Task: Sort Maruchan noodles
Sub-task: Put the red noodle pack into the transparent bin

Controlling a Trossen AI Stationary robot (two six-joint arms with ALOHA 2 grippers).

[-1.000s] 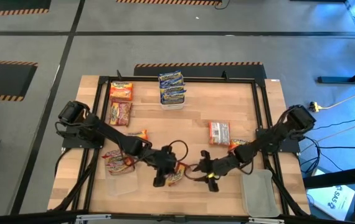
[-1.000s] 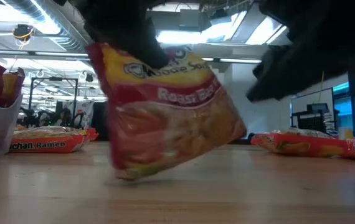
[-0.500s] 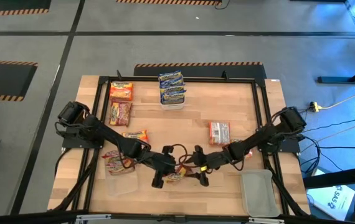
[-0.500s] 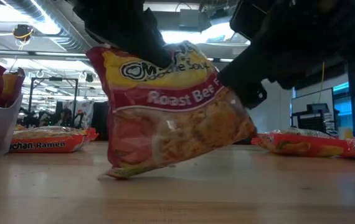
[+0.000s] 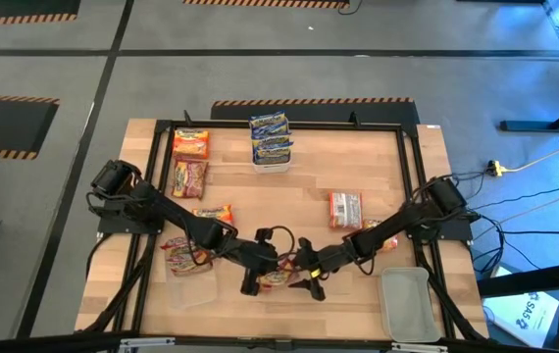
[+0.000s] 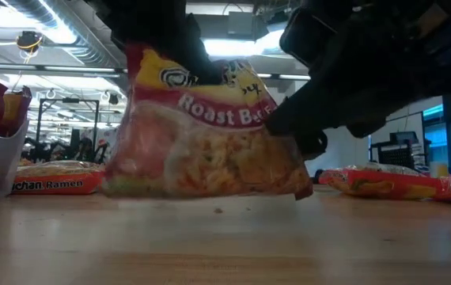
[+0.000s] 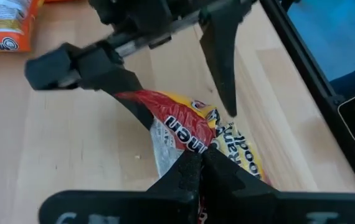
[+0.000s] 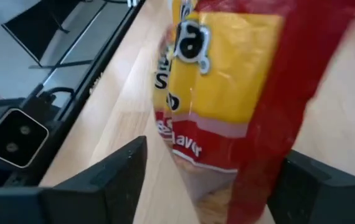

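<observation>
Left end effector point(image 7: 199, 165) pinches the red noodle packet point(image 7: 193, 134); right end effector point(image 8: 208, 180) straddles it, spread wide.

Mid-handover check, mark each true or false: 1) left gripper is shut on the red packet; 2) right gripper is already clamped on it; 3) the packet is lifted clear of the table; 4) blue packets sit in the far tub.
1) True: the left gripper pinches the red packet.
2) False: the right gripper is open around it.
3) False: its lower edge rests on the table.
4) True: blue packets are stacked in the tub.
</observation>
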